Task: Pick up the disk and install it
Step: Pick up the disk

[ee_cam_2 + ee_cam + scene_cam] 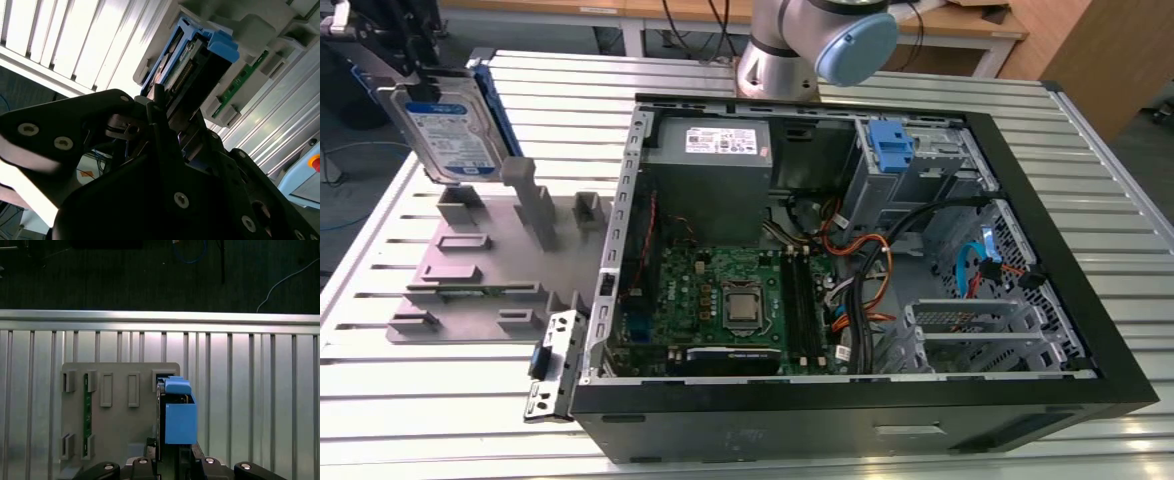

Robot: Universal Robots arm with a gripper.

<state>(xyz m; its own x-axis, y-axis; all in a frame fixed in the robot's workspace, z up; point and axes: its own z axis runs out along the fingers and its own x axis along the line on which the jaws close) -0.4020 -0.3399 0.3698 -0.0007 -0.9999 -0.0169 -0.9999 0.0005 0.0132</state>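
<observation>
The disk (450,135), flat silver-grey metal with a white-and-blue label and blue plastic rails, stands upright over a grey slotted holder (480,265). Its upper edge is hidden by the black end effector (403,70), which is cut off by the frame and clenched on the disk. Beneath them is the ribbed aluminium desk (400,420).

The table (1121,300) I work over is a broad top of ribbed silvery metal slats, shining pale where the light strikes them. Behind it in the exterior view stands a light wooden bench (680,12), with a brown wooden panel (1101,50) at the exterior view's right. In the first wrist view the floor (100,275) past the table's edge is dark, with a blue cable (190,261) and a thin white cable (283,279) across it.
</observation>
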